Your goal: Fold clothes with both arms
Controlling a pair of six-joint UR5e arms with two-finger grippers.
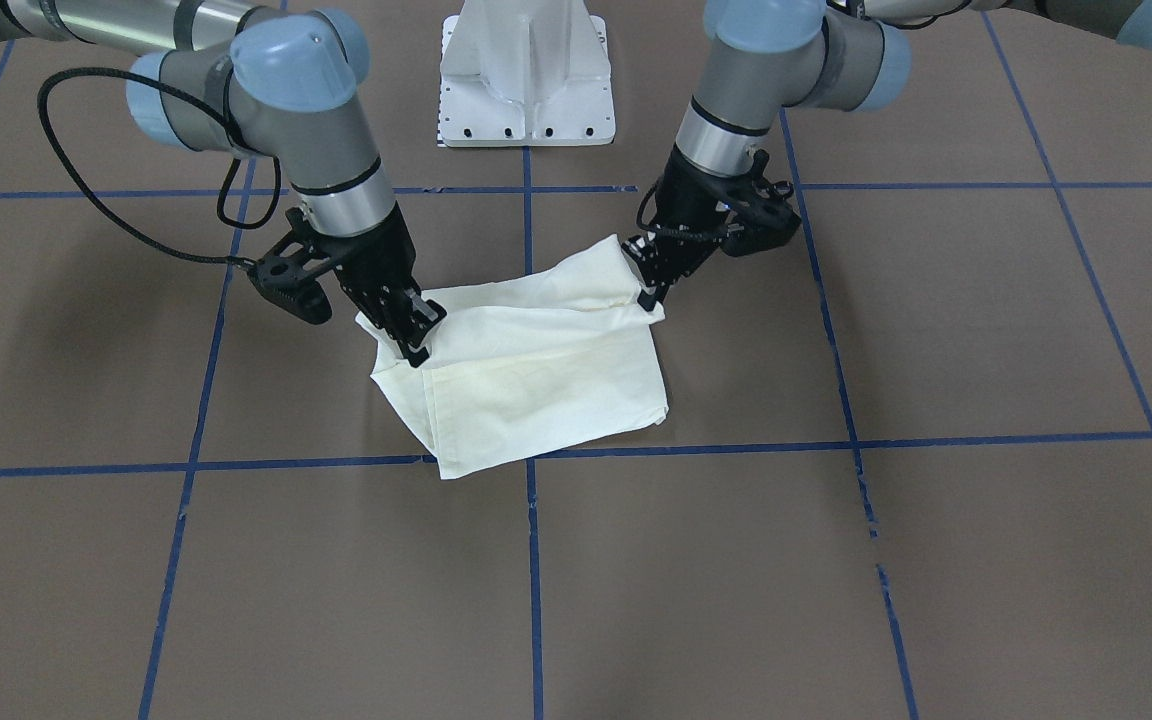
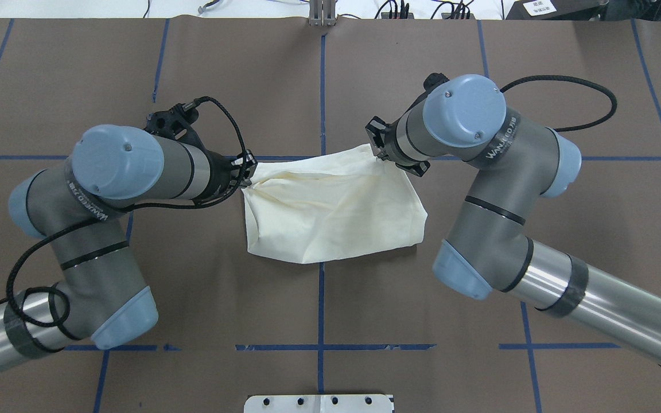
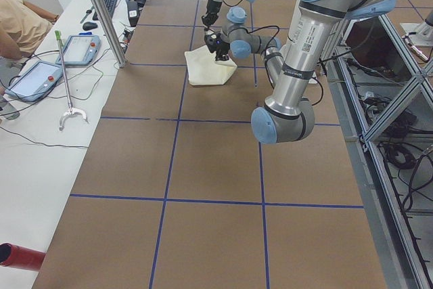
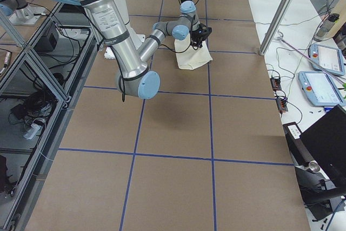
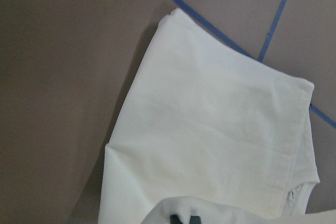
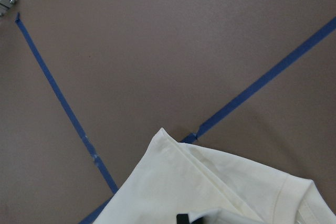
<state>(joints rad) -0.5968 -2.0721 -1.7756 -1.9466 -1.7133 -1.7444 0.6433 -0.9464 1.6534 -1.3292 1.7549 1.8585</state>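
The cream T-shirt (image 1: 546, 390) lies part-folded at the middle of the table (image 1: 936, 560), plain side up, with one edge raised; to fold it well, I judge both corners of that edge should travel together at one height, held taut, and land square on the opposite hem before release; the left hand (image 1: 651, 292) is clenched on one raised corner, the right hand (image 1: 416, 343) on the other, each nearly shut with only cloth between its fingers.

A brown table (image 1: 1016, 590) carries a grid of blue tape lines (image 1: 534, 600), with a white pedestal base (image 1: 526, 75) at twelve o'clock. Seen from the left end, a white bench (image 3: 27, 160) at nine o'clock holds two teach pendants (image 3: 82, 48) and a grabber stick (image 3: 64, 72). A person's sleeve (image 3: 20, 21) shows at ten o'clock.
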